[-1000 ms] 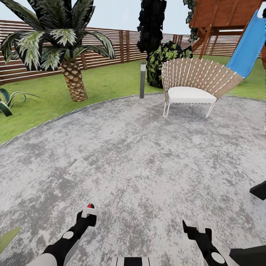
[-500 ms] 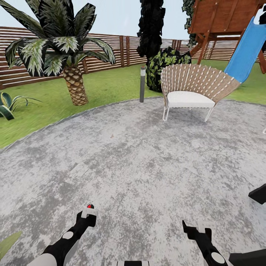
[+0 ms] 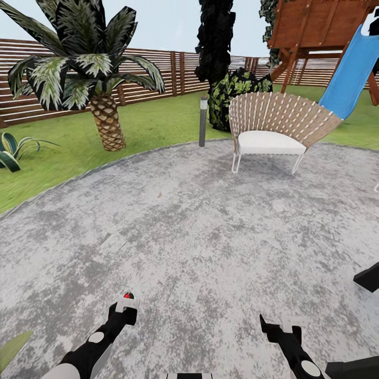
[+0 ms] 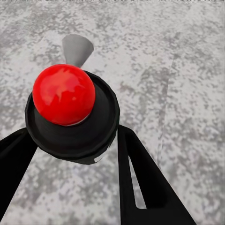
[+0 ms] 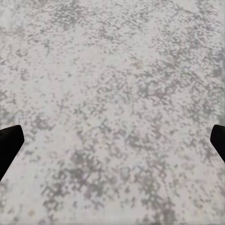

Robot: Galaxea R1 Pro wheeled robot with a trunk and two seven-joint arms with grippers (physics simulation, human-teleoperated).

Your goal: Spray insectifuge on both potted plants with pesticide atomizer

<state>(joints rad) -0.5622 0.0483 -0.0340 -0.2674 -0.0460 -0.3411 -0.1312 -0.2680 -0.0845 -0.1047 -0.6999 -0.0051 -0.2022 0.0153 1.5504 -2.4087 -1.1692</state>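
Head cam looked across the garden: round patio (image 3: 210,247) of mottled grey-white paving, rough speckled texture, edged by flat green lawn (image 3: 147,121). Left gripper (image 3: 124,310) sat low over the paving, clamped on the pesticide atomizer (image 4: 70,117). In the left wrist view the two black fingers (image 4: 145,187) flanked a round dark body topped by a glossy red ball cap, with a grey funnel-shaped nozzle poking out beyond it; from the head cam just the red dot and a white block showed at the gripper tip. Bottle contents couldn't be seen. Right gripper (image 3: 279,329) hung over bare paving near the frame's lower right, spread wide: in the right wrist view its black fingertips (image 5: 9,145) sat at opposite edges with nothing between them but grainy grey stone. Beyond the patio: a palm (image 3: 87,68) with a scaly diamond-patterned trunk and drooping variegated fronds, a striped spiky agave (image 3: 16,150) at the far left, a slim grey bollard lamp (image 3: 203,120) at the patio edge, a dark leafy shrub (image 3: 231,92) behind it. A fan-backed woven chair (image 3: 273,126) with a white seat cushion and thin white legs stood on the paving. Blue slide (image 3: 350,73) came off a brown wooden play frame (image 3: 316,26). Brown horizontal-slat fence (image 3: 158,73) ran along the back.
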